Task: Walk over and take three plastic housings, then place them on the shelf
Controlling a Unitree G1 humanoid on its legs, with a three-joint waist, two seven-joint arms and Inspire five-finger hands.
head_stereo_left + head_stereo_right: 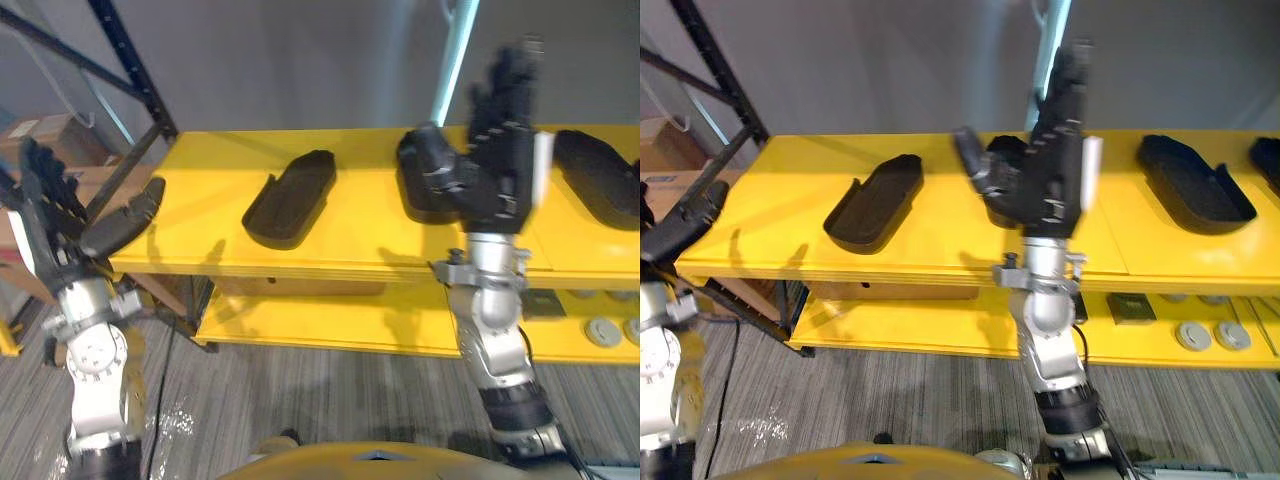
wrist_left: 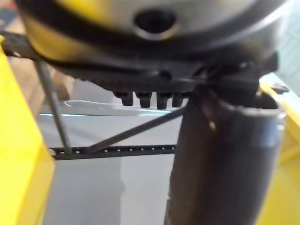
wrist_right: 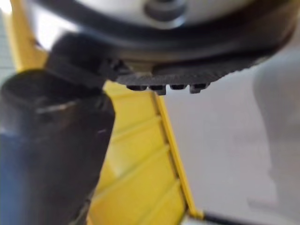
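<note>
Nearest me, my left hand is open and empty just off the shelf's left corner. My right hand is raised open in front of a housing on the shelf. A second housing lies diagonally on the shelf with open room around it, and a third housing sits at the shelf's right end. A dark rack post rises behind the left corner.

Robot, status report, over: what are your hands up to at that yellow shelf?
Left hand open and empty at left end of shelf. Right hand raised open and empty. One housing lies between; nothing blocking.
</note>
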